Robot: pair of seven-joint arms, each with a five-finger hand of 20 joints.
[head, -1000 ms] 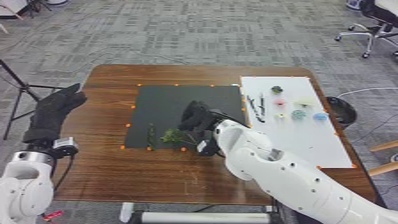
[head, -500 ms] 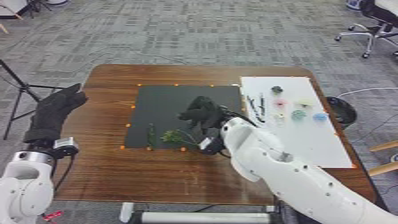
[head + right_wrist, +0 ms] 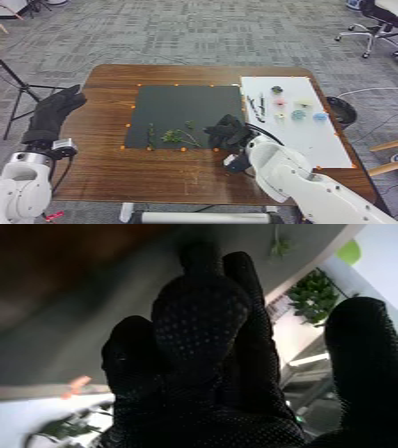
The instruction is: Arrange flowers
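In the head view my right hand [image 3: 228, 132] is over the lower right corner of the dark mat [image 3: 200, 100], its fingers relaxed with nothing held. Left of it on the mat lie a small green sprig [image 3: 189, 124], a leafy branched stem [image 3: 171, 136] and a thin upright-lying stem [image 3: 151, 135]. My left hand [image 3: 59, 106] is off the table's left side, fingers straight. The right wrist view has my right hand [image 3: 200, 319] with greenery [image 3: 313, 296] beyond it. On the white sheet [image 3: 311, 145] are a pink flower [image 3: 280, 101], a teal flower [image 3: 298, 115] and a blue flower [image 3: 321, 116].
The white sheet also holds a dark green piece [image 3: 277, 89], a pale yellow flower [image 3: 304, 103], a small whitish-yellow flower [image 3: 280, 116] and dark thin pieces [image 3: 262, 106]. A black round container [image 3: 341, 111] stands beyond the table's right edge. Orange marks edge the mat.
My right hand has moved right and toward the near edge of the mat, uncovering the small green sprig. The left hand has kept still.
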